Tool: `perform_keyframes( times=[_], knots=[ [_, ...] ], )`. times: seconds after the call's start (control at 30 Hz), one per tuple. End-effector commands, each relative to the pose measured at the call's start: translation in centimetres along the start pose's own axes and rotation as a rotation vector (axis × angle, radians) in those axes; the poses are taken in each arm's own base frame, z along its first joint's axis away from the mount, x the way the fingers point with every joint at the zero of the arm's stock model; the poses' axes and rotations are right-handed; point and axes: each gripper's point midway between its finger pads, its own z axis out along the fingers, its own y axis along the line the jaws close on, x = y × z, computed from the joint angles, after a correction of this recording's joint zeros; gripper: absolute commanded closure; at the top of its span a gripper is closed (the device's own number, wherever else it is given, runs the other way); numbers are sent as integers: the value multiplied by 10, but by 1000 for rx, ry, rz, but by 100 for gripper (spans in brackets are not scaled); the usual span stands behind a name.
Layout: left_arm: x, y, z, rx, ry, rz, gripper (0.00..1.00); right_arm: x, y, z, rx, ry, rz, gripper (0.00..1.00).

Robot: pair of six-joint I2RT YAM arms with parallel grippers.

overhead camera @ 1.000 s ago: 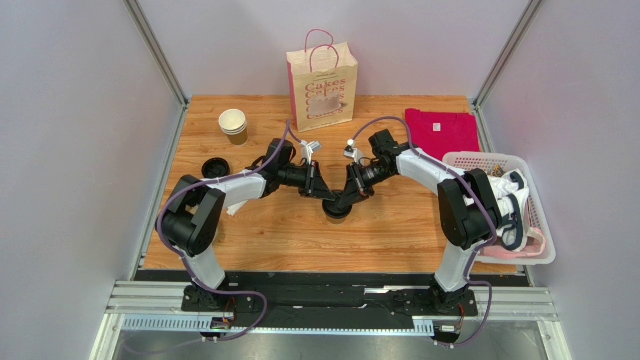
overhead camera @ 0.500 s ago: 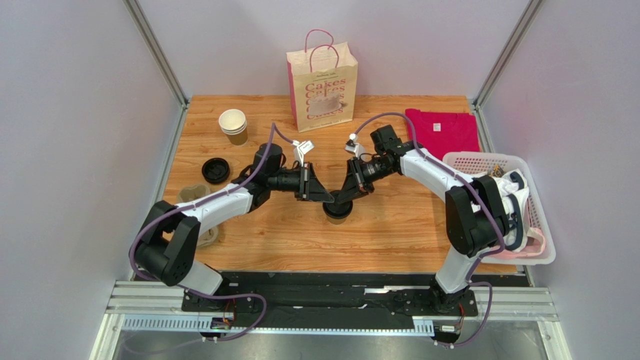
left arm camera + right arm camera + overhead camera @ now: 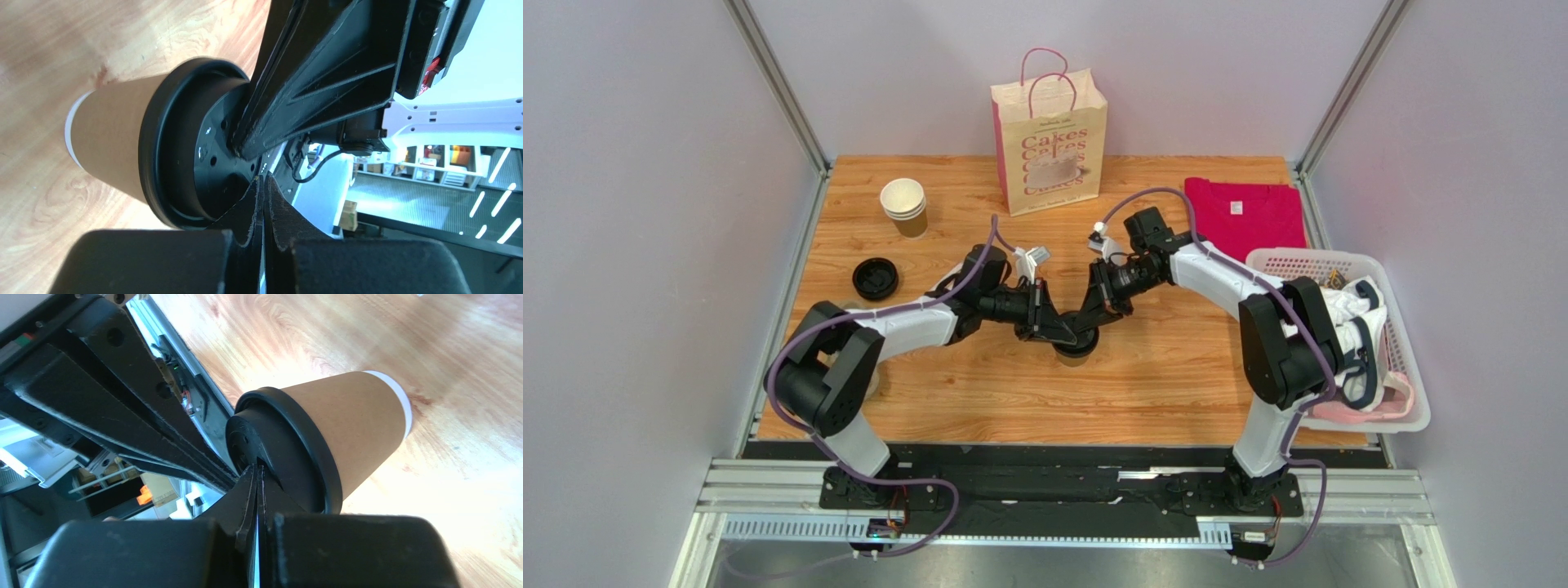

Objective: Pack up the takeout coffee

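The takeout coffee cup (image 3: 1074,352) stands upright on the wooden table, brown kraft with a black lid (image 3: 184,141) on it. My left gripper (image 3: 1053,331) is shut and empty, its tips against the lid top (image 3: 264,180). My right gripper (image 3: 1082,327) is also shut and empty, and its tips meet the lid from the other side (image 3: 256,468). The cup's brown wall shows in the left wrist view (image 3: 110,144) and in the right wrist view (image 3: 356,419). Each wrist view shows the other gripper's fingers (image 3: 319,79) over the lid.
A cream paper bag (image 3: 1051,132) with pink handles stands at the back. A stack of empty cups (image 3: 905,205) and a spare black lid (image 3: 875,278) lie at the left. A pink shirt (image 3: 1244,214) and a white basket (image 3: 1308,257) are at the right.
The left arm's elbow swung out to the left and came back in, now covering the grey carrier. Its gripper has shifted a little across the lid. The cup and right gripper stayed.
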Motion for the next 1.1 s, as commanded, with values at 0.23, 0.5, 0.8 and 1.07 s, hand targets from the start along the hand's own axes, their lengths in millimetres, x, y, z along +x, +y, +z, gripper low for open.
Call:
perform_keyframes(
  times=[0.23,0.5,0.8,1.07],
  knots=[
    [21,80,0,-255,65,-44,100,5,-41,18,92,26,19,100],
    [34,114,-4,-342,111,-87,100,8,-61,22,108,45,34,100],
    [-2,42,1,-55,37,43,100,-8,-9,7,-27,29,-79,97],
    [-25,-31,-20,100,-27,174,100,-17,62,-21,-165,-19,-169,91]
  ],
)
